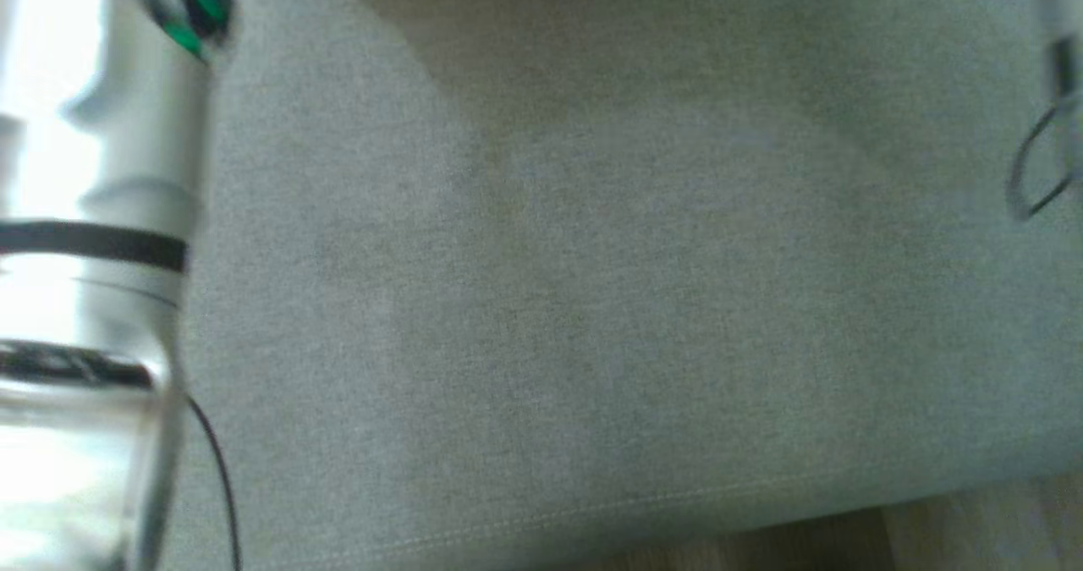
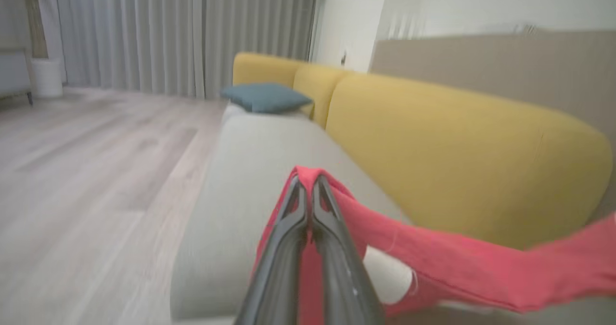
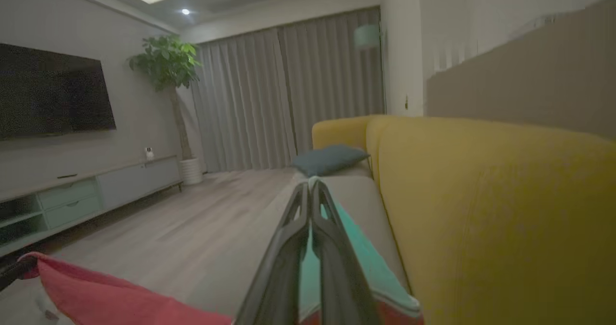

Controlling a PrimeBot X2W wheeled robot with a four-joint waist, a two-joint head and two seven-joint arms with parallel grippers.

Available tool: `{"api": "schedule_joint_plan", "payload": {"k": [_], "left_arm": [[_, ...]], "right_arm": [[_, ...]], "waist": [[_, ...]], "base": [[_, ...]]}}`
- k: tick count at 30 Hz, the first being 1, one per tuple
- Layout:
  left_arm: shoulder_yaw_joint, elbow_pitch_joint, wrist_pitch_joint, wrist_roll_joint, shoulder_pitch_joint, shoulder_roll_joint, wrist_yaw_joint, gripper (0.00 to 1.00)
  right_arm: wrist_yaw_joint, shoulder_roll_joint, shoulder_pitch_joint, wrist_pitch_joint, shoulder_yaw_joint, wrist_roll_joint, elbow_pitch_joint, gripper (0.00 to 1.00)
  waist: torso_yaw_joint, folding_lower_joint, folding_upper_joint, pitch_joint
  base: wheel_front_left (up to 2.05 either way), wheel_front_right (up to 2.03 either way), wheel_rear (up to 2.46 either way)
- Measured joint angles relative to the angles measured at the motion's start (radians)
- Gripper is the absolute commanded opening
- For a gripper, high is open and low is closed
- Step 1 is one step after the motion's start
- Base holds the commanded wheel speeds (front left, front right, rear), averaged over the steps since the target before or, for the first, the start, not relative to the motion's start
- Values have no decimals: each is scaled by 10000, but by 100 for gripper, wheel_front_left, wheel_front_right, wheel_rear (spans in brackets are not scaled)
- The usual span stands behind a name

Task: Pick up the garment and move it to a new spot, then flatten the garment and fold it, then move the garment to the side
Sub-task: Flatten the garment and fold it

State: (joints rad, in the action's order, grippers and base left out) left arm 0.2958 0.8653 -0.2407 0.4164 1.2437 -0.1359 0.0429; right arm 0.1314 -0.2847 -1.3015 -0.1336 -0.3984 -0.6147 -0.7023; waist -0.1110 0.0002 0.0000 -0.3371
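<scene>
Main thing here is the sofa (image 2: 260, 161), with a grey seat and a yellow backrest (image 2: 457, 161); I'll place everything else off that. In the head view its grey seat cloth takes up most of the frame, all blurry, with a pale forearm (image 1: 101, 258) along the left edge. Wood floor (image 2: 96, 171) runs along the sofa's front and grey curtains (image 2: 168, 31) hang past its far end. A TV (image 3: 48, 94) is on the wall across from the sofa, with a potted plant (image 3: 166, 62) between it and the curtains.

The garment (image 2: 457, 262) is mostly red and it's strung out over the sofa seat, opposite end from the curtains, pulled between the two arms. A teal cushion (image 2: 264, 97) lies on the seat at the sofa's far end.

The left tool (image 2: 308, 183) is clenched on a bunched red corner of the garment, over the seat. The right tool (image 3: 310, 190) is clamped tight too, on a teal-green part of it with red along the lower edge, close to the backrest.
</scene>
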Motion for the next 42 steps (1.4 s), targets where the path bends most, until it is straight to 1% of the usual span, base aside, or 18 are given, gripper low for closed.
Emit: {"api": "schedule_joint_plan", "payload": {"k": [2, 5, 9, 14, 15, 17, 18, 21, 25, 26, 28, 30, 31, 32, 34, 37, 39, 42], "left_arm": [[127, 951, -63, 0, -292, 284, -88, 0], [130, 2286, -73, 142, -832, 508, -90, 0], [98, 3204, -75, 301, -1346, 660, -201, 0], [-161, 3022, -88, 366, -1421, 813, -268, 0], [-199, 2926, -88, 366, -1539, 807, -299, 0], [-276, 2663, -88, 351, -2027, 805, -405, 0], [-343, 2516, -88, 351, -2334, 825, -449, 0], [-510, 1908, -88, 336, -3516, 825, -533, 0], [-859, 581, -88, 144, -5137, 740, -504, 0], [-982, -132, -88, 35, -5864, 652, -500, 0], [-1089, -765, -88, -31, -6577, 598, -462, 0], [-1124, -1421, -88, -31, -7331, 552, -387, 0], [-1124, -1421, -88, -31, -7331, 552, -387, 0], [-1122, -1758, -86, -29, -7727, 520, -339, 0], [-1122, -2600, -19, -27, -8563, 414, -209, 0], [-1108, -4205, 573, -27, -9850, 134, 67, 0], [-1095, -5459, 1158, -29, -10734, -58, 385, 0], [-1070, -7325, 2102, -29, -11971, -257, 869, 0]], "right_arm": [[0, 236, 280, -104, -445, -288, -836, 0], [0, 610, 686, -100, -955, -736, -1998, 0], [0, 867, 1168, -221, -1499, -1333, -2801, 0], [0, 805, 1809, -738, -1979, -2067, -2892, 0], [0, 757, 2008, -794, -2157, -2178, -2794, 0], [0, 692, 2634, -886, -2224, -2830, -2242, 0], [0, 541, 2984, -941, -2326, -3026, -1981, 0], [0, -86, 4296, -997, -2510, -3507, -1248, 0], [0, -794, 6257, -1101, -2433, -3914, -10, 0], [0, -1039, 7145, -1135, -2180, -4077, 746, 0], [0, -1193, 8000, -1145, -1735, -4360, 1538, 0], [0, -1411, 8855, -1143, -1429, -4357, 2125, 0], [0, -1411, 8855, -1143, -1429, -4357, 2125, 0], [0, -1498, 9317, -1124, -1264, -4358, 2406, 0], [0, -1638, 10249, -805, -915, -4353, 2968, 0], [0, -1697, 11547, -17, -198, -4291, 3916, 0], [0, -1703, 12348, 642, 405, -4148, 4592, 0], [0, -1689, 13484, 1661, 1440, -3547, 5747, 0]], "waist": [[-15, -1, 0, -182], [-66, 0, 0, -427], [-124, 0, 0, -791], [-25, -1, 0, -1005], [4, 0, 0, -968], [46, -1, 0, -832], [74, -2, 0, -755], [136, -1, 0, -455], [147, -1, 0, -20], [146, -1, 0, 197], [147, -2, 1, 399], [149, -2, 1, 591], [149, -2, 1, 591], [147, -2, 1, 691], [136, -2, 0, 889], [138, -2, 1, 1161], [161, -2, 1, 1327], [218, -2, 1, 1496]], "base": [[0, 0, 0], [0, 0, 0], [0, 0, 0], [0, 0, 0], [0, 0, 0], [0, 0, 0], [0, 0, 0], [0, 0, 0], [0, 0, 0], [0, 0, 0], [0, 0, 0], [0, 0, 0], [0, 0, 0], [0, 0, 0], [0, 0, 0], [0, 0, 0], [0, 0, 0], [0, 0, 0]]}}
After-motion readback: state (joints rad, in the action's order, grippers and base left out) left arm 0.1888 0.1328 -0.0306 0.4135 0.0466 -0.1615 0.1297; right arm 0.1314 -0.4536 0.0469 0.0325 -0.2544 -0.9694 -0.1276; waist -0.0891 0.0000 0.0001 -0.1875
